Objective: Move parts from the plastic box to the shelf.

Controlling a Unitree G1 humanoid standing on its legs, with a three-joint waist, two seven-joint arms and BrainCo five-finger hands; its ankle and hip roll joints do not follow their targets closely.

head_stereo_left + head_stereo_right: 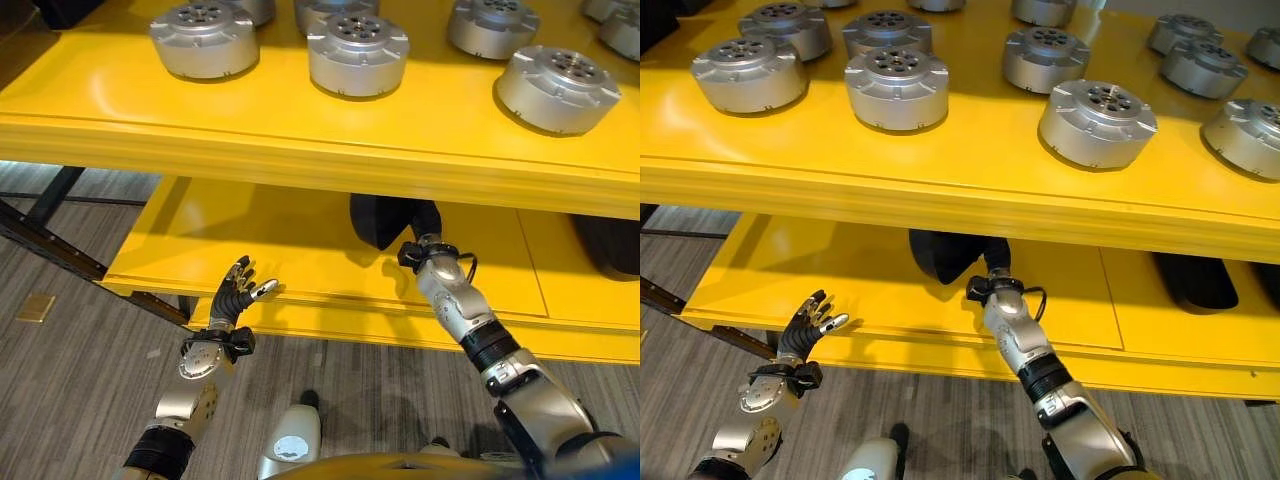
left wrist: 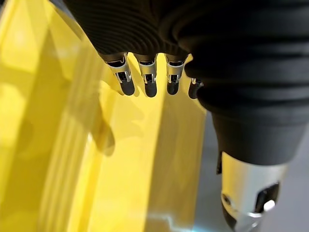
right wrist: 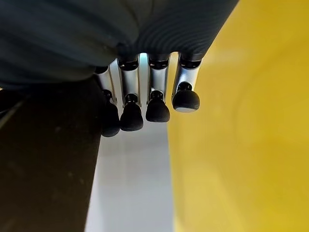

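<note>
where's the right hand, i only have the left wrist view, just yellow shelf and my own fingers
observer: the right hand reaches in over the lower shelf, beneath the upper shelf.
operator: holding a part
observer: no, in its wrist view its fingers hang straight with nothing in them.
operator: where are the parts then
observer: silver round parts sit on top of the upper shelf.

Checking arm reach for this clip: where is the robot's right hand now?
The right hand is tucked under the yellow upper shelf, over the yellow lower shelf, against a dark object there; its fingers are hidden in the eye views.
</note>
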